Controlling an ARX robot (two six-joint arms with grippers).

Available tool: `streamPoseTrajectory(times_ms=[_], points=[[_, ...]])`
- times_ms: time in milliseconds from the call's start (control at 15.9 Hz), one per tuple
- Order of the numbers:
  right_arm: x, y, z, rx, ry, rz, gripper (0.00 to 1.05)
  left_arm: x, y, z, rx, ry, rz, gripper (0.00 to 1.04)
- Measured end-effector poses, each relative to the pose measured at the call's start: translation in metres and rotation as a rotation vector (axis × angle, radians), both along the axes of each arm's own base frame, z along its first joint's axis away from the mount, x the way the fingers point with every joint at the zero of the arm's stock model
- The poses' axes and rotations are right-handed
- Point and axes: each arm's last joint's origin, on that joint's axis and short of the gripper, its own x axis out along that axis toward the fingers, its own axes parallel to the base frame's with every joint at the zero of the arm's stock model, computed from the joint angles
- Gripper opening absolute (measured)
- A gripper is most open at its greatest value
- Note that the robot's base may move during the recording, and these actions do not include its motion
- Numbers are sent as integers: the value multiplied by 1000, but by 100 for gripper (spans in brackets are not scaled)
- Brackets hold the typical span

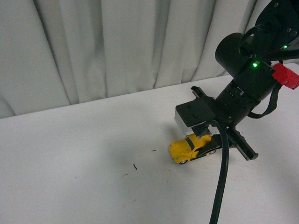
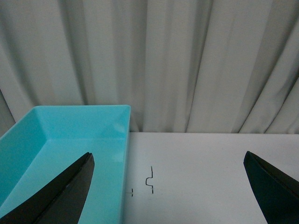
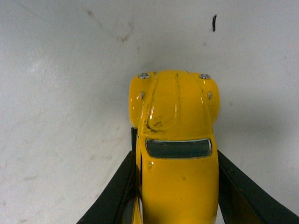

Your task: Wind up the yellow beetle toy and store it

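White tabletop (image 1: 70, 163) runs back to a pale pleated curtain (image 1: 117, 46). One yellow beetle toy (image 1: 187, 148) is in view, low at the table's right side. One turquoise bin (image 2: 70, 121) shows only in the left wrist view. The right arm (image 1: 247, 79) slants down from the upper right, its wrist tipped toward the surface. The right gripper (image 3: 176, 154) is narrowed onto the toy, a black finger pressed against each flank and the bonnet poking out ahead. The left gripper (image 2: 168, 158) hovers spread wide with nothing between its fingers, facing the bin and curtain.
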Motion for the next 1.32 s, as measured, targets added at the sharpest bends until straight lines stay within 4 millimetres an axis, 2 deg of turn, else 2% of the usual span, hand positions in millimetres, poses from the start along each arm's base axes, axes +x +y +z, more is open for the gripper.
streamPoseTrajectory(times_ms=[440, 691, 880, 942, 1257, 1319], points=[[-12, -45, 0, 3, 25, -111, 41, 0, 0, 0, 0, 0, 0, 98], [-24, -59, 1, 6, 56, -157, 41, 0, 0, 0, 0, 0, 0, 98], [-25, -60, 3, 7, 70, -159, 41, 0, 0, 0, 0, 0, 0, 98], [-25, -60, 3, 8, 68, -156, 43, 0, 0, 0, 0, 0, 0, 98], [-32, -56, -4, -5, 120, -153, 97, 0, 0, 0, 0, 0, 0, 98], [-32, -56, -4, -6, 121, -154, 99, 0, 0, 0, 0, 0, 0, 98]])
